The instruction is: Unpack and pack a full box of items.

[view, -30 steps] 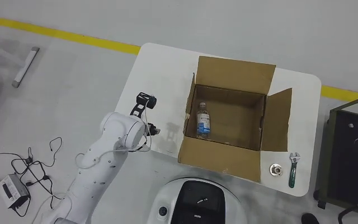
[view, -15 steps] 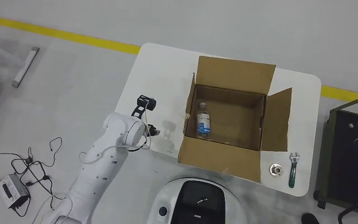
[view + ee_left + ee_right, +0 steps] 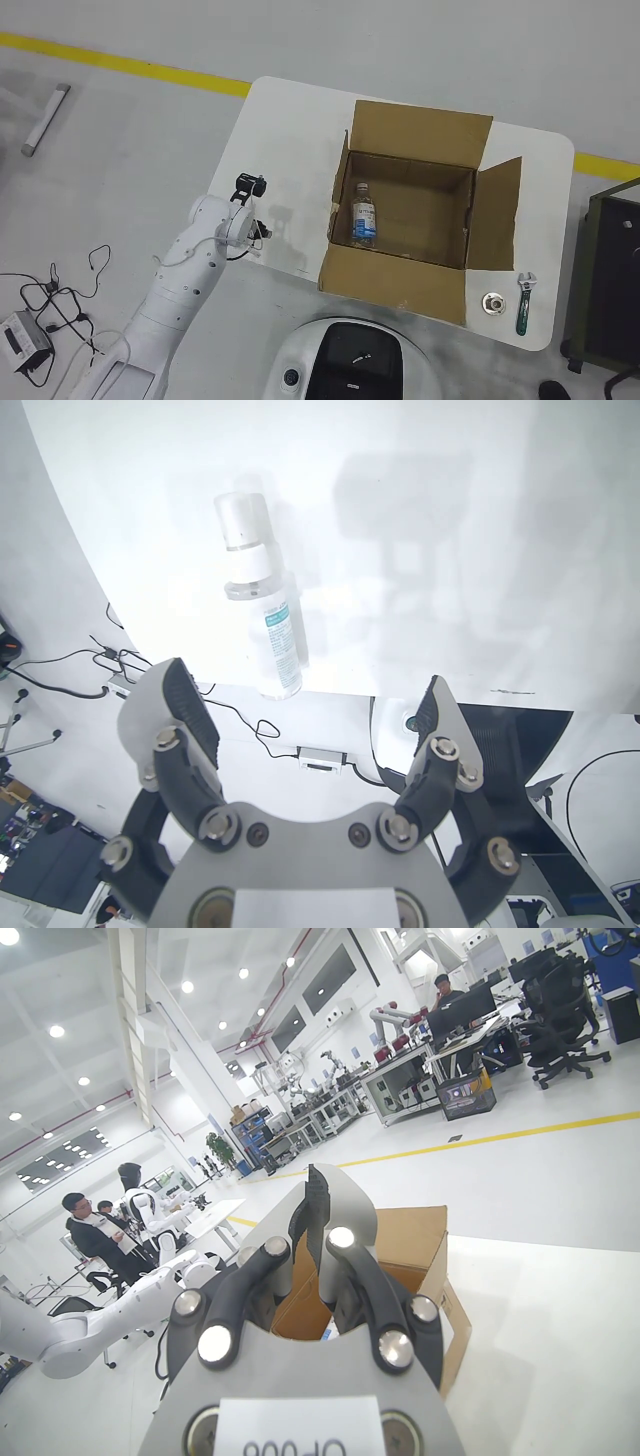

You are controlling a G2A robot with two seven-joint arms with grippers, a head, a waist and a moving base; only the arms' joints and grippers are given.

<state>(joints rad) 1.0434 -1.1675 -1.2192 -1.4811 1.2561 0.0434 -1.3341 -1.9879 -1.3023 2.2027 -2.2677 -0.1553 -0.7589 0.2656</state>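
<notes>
Lying on its side on white table (image 3: pixel 290 130) close to its rounded L corner: spray bottle (image 3: pixel 263 620), long axis front-to-back, clear cap toward far side, base right by table edge. Just off it, L gripper (image 3: pixel 307 695), jaws wide apart, holding nothing, bottle lined up w/ the gap but clear of both pads. In open cardboard box (image 3: pixel 395 280) mid-table: water bottle (image 3: pixel 363 215) flat on box floor, against wall nearest L arm, long axis front-to-back, cap toward far side. R gripper (image 3: pixel 312 1190) pinched closed on nothing, box just beyond it. On table beside box, at near R corner: wrench (image 3: pixel 524 303), head toward far side, next to small round metal fitting (image 3: pixel 492 302). Around: pale grey floor, yellow line (image 3: pixel 120 65) past table, loose cables (image 3: pixel 60 295) on floor to L; in R wrist view, big bright hall w/ workbenches and office chairs.
</notes>
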